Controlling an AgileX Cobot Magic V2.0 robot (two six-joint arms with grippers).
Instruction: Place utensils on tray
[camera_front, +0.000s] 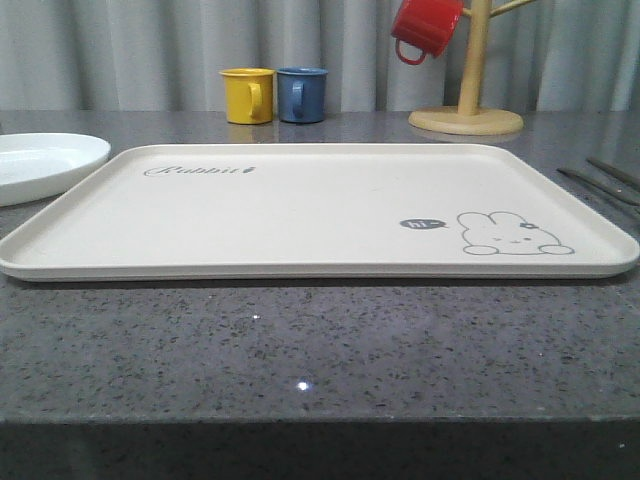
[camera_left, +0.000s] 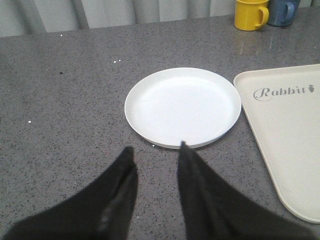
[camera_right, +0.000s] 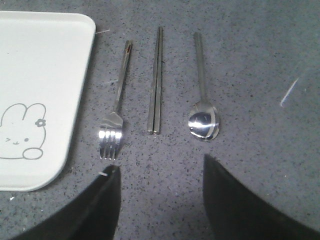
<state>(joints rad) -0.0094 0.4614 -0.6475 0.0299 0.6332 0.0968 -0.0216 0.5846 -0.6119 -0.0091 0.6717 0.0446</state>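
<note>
While nothing has yet reached the tray: I judge this the very start, both my arms poised over their first pick.
Tray: cream, bare, lying in the middle of the grey stone table.
Left gripper: my jaws stand moderately apart and hold nothing; the fingertips hover just short of the near rim of the white plate, which sits just beside the tray's left edge without touching it.
Right gripper: jaws wide apart, holding nothing, above the table near the utensil heads.
Utensils: fork, chopsticks and spoon lie side by side in a row to the right of the tray, apart from each other, fork nearest the tray.
Next move, as I judge it: left must get a finger under the plate's low rim; right must pinch a thin, flat handle off hard stone, so a slip is likely.
Writing: "Rabbit" in script at the tray's far left corner; "hi" in a dark bubble beside the rabbit drawing.
Background: yellow mug, blue mug, red mug hanging on a wooden stand.
</note>
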